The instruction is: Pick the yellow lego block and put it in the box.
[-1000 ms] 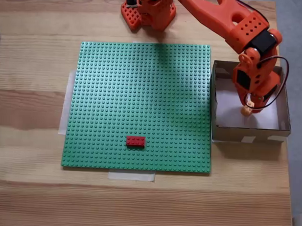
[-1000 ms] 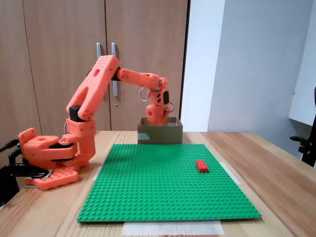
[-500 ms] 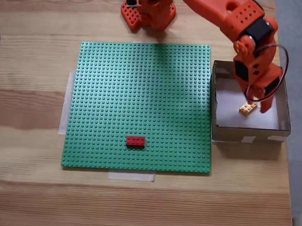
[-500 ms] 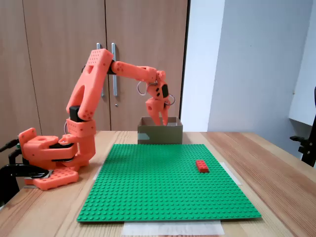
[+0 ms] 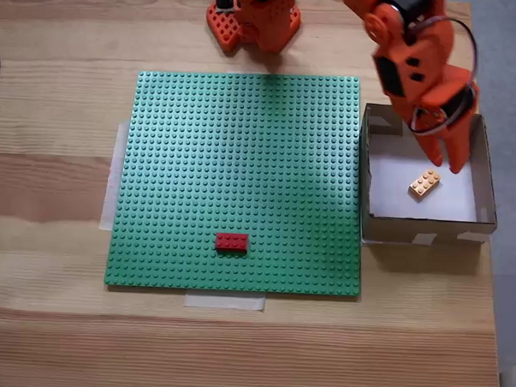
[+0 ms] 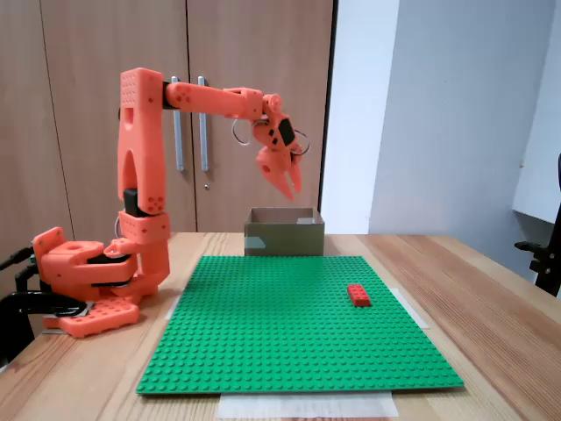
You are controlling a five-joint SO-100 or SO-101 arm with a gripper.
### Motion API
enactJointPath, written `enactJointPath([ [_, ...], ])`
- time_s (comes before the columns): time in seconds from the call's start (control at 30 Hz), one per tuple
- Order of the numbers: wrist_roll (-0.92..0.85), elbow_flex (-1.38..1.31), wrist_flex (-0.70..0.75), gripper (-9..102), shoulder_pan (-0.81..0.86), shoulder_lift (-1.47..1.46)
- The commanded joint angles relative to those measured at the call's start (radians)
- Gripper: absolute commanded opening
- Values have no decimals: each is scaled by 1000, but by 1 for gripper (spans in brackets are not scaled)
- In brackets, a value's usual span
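The yellow brick point(image 5: 424, 182), judged light, rigid and slick, is best gripped across its long sides; jaws apart, empty.

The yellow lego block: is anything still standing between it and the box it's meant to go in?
Nothing visible does. The yellow lego block already lies on the white floor of the box, inside its cardboard walls. The gripper hangs open above the box, holding nothing. The red brick sits apart on the green baseplate.
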Motion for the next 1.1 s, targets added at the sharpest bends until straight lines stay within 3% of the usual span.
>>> enactJointPath([
  [0.0, -21, 55, -43, 9, 35, 146],
  [0.43, -48, 336, -164, 1, 190, 575],
  [1.07, 25, 486, -249, -1, 595, 884],
])
